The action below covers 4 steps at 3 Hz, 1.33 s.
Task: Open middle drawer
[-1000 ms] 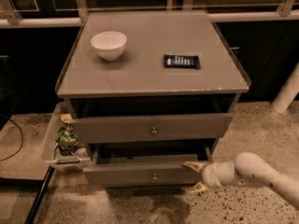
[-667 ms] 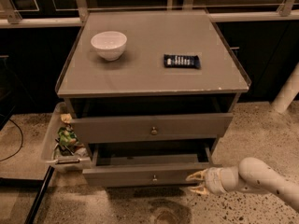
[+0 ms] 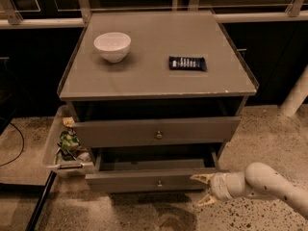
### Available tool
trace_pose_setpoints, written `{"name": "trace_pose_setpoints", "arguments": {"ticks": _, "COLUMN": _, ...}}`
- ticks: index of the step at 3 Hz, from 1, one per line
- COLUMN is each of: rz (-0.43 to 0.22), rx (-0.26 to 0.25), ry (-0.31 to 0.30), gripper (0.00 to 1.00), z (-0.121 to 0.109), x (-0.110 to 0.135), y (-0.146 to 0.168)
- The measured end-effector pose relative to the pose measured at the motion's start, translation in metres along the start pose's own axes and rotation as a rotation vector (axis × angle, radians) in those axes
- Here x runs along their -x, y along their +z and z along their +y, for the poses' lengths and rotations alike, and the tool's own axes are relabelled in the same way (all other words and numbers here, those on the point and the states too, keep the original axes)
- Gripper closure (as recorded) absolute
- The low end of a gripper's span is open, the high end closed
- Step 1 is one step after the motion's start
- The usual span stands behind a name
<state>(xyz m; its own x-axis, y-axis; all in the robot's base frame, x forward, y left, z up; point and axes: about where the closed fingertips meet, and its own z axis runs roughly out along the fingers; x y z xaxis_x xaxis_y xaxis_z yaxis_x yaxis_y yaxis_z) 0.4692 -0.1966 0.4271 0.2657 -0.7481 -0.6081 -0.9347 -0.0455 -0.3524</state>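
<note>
Your gripper point(image 3: 206, 190) sits low at the front right corner of the grey cabinet point(image 3: 231, 129), its fingers point(image 3: 201, 178) spread apart and holding nothing. The upper finger lies just beside the right end of the middle drawer point(image 3: 139, 181), a wide grey drawer with a small brass knob. It stands pulled out of the cabinet, with its shallow tray showing.
</note>
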Motion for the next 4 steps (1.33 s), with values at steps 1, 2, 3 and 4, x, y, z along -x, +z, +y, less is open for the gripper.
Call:
{"name": "trace_pose_setpoints", "arguments": {"ticks": 1, "rz": 0.000, "rx": 0.000, "ry": 0.000, "gripper": 0.17, "z": 0.000, "x": 0.000, "y": 0.000}}
{"name": "trace_pose_setpoints", "arguments": {"ticks": 2, "rz": 0.000, "rx": 0.000, "ry": 0.000, "gripper": 0.00, "z": 0.000, "x": 0.000, "y": 0.000}}
{"name": "trace_pose_setpoints", "arguments": {"ticks": 3, "rz": 0.009, "rx": -0.003, "ry": -0.003, "gripper": 0.00, "z": 0.001, "x": 0.001, "y": 0.002}}
{"name": "trace_pose_setpoints", "arguments": {"ticks": 4, "rz": 0.027, "rx": -0.003, "ry": -0.009, "gripper": 0.00, "z": -0.009, "x": -0.003, "y": 0.012}}
